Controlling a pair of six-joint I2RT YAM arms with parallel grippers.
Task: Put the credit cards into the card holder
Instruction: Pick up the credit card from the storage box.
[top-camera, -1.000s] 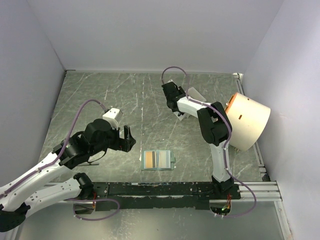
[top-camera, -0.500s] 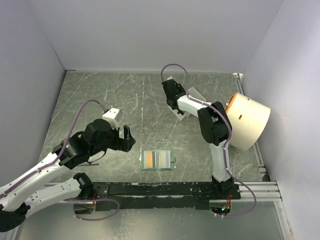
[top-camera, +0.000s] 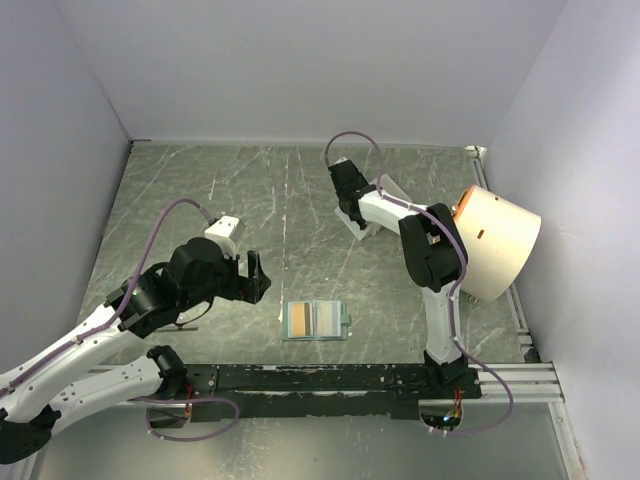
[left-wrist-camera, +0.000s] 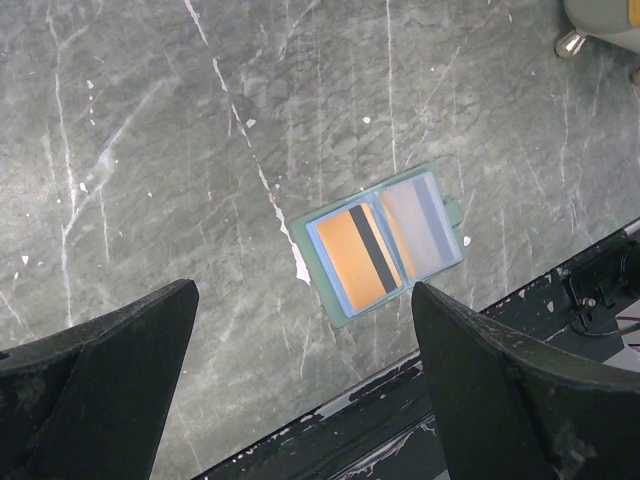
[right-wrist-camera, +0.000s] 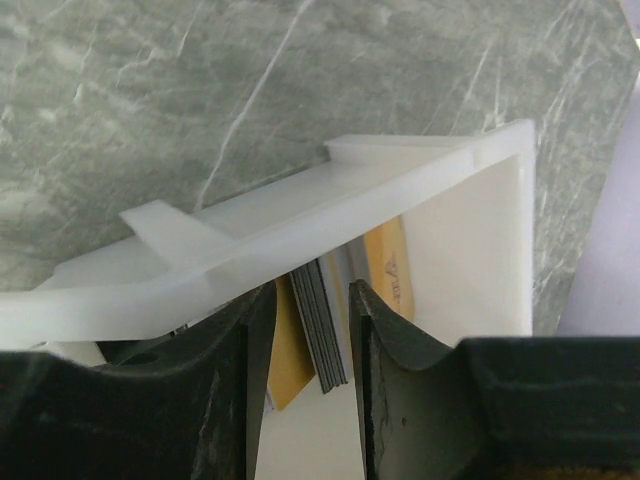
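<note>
The card holder (top-camera: 316, 320) (left-wrist-camera: 385, 243) lies open and flat near the front edge, with an orange card with a dark stripe (left-wrist-camera: 355, 255) in its left pocket. My left gripper (top-camera: 260, 277) (left-wrist-camera: 302, 292) hovers just left of it, open and empty. My right gripper (top-camera: 352, 212) (right-wrist-camera: 312, 295) reaches into the white tray (top-camera: 385, 188) (right-wrist-camera: 300, 210) at the back. Its jaws stand apart on either side of a stack of dark credit cards (right-wrist-camera: 322, 330), with a gap showing on the right side. Gold cards (right-wrist-camera: 388, 270) stand beside the stack.
A large beige drum with an orange rim (top-camera: 495, 240) lies against the right wall, close to my right arm. A black rail (top-camera: 330, 378) runs along the near table edge. Walls close the table at left, back and right.
My right gripper has shifted slightly to the right at the tray. The left arm and the card holder have not moved.
</note>
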